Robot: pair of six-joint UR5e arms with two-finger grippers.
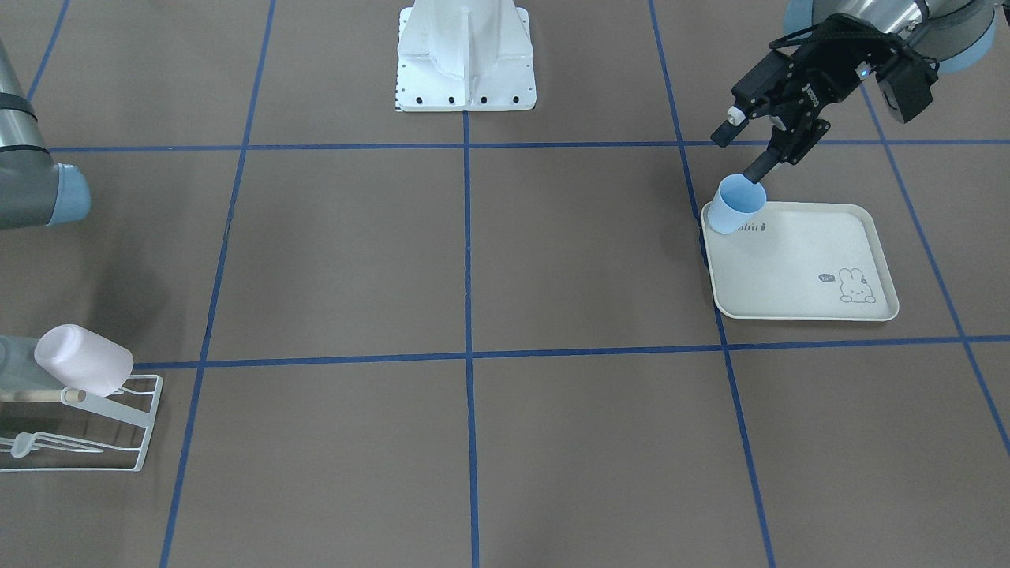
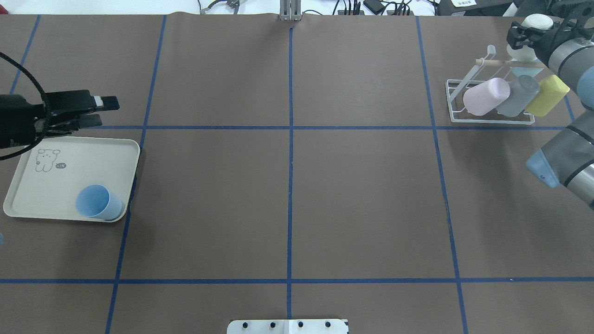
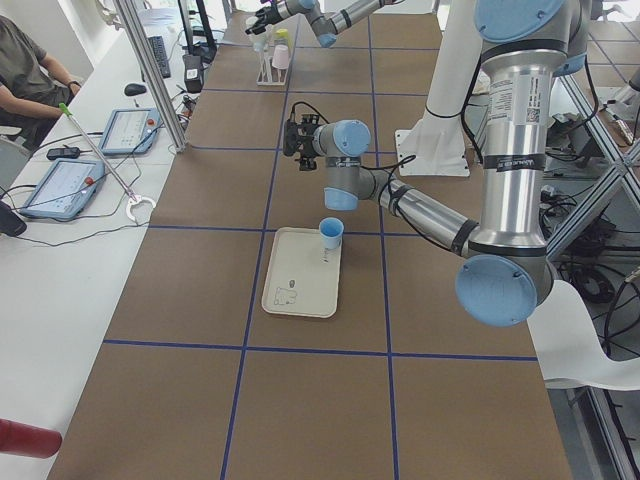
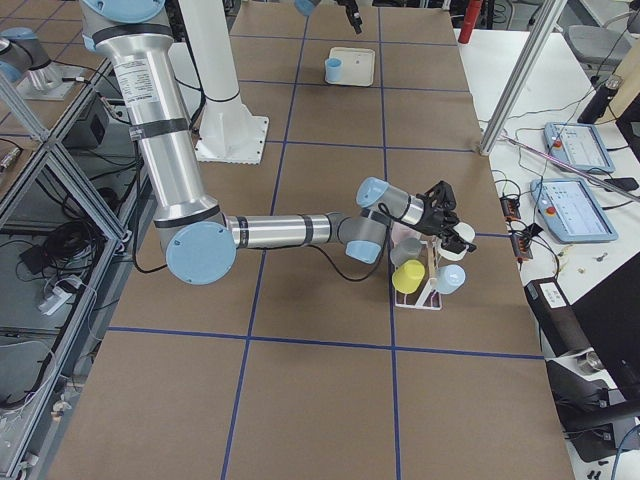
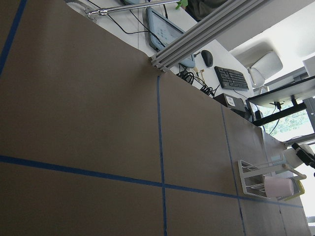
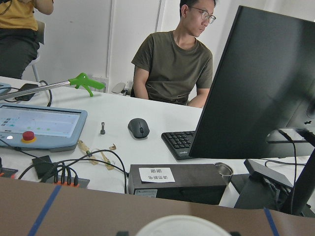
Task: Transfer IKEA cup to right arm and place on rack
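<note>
Left tool [image 1: 738, 154] hung open, angled down above the cup [image 1: 738, 205] on the tray [image 1: 797, 268]; right tool [image 2: 522, 37] by the rack [image 2: 487, 121], grip unclear.

Brightly, evenly lit from overhead, with soft shadow at 9 o'clock of the tray [image 1: 789, 260], washed out at the left wrist view's 3 o'clock window [image 5: 295, 120], blurred on the white rim [image 6: 177, 225] at the right wrist view's 6 o'clock.

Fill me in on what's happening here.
The left gripper hangs open and empty near the cream tray, where a blue cup stands upright in one corner. The right gripper is at the white rack around a white cup; whether it grips is unclear. A pink cup, a grey cup and a yellow cup sit on it.
</note>
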